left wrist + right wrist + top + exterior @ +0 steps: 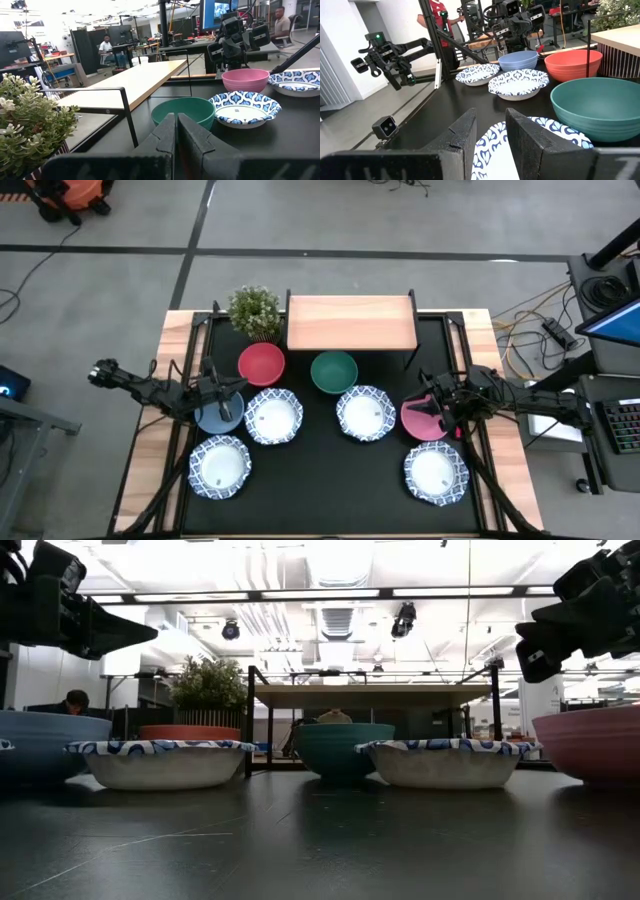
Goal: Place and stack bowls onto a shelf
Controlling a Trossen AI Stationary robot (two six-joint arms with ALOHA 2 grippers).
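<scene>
Several bowls rest on their bases on the black mat: red [261, 363], green [333, 372], grey-blue [219, 415], pink [422, 422], and white ones with blue patterned rims [273, 416] [365, 412] [220, 467] [436, 472]. The light-wood shelf [350, 322] stands on black legs at the far edge with nothing on it. My left gripper [234, 392] [176, 131] is shut and empty above the grey-blue bowl. My right gripper [430, 406] [491, 135] is open and empty above the pink bowl's far side. In the low view both hang well above the bowls.
A potted green plant [254, 312] stands just left of the shelf, behind the red bowl. The bowls lie close together across the mat's middle. People show in the room beyond the table [106, 45].
</scene>
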